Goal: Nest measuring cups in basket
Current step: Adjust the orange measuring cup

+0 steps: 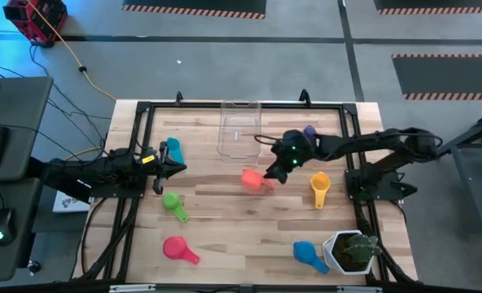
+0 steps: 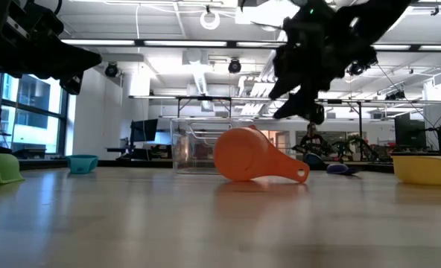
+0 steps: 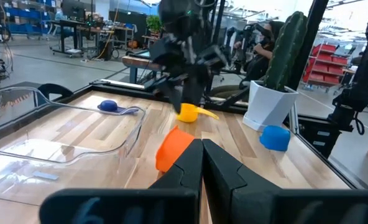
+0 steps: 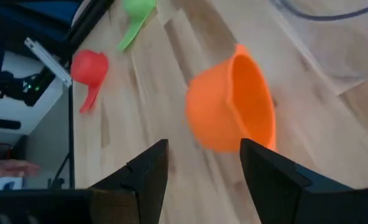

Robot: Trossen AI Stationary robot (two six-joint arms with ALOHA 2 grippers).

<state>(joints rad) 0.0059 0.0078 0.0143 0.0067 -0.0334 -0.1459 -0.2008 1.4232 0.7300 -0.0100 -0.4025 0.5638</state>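
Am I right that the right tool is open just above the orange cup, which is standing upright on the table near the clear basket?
Not quite. The orange cup is not upright: the low view shows it tipped on its side, handle along the table. The rest holds: the right tool is open just above it, near the clear basket.

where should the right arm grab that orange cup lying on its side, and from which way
Judging by its pose, grip the rim wall of the orange cup, coming from above. It lies tipped on its side, mouth open sideways, handle flat on the table, so one finger could slip inside the bowl and one outside. The right gripper hovers over it with jaws open.
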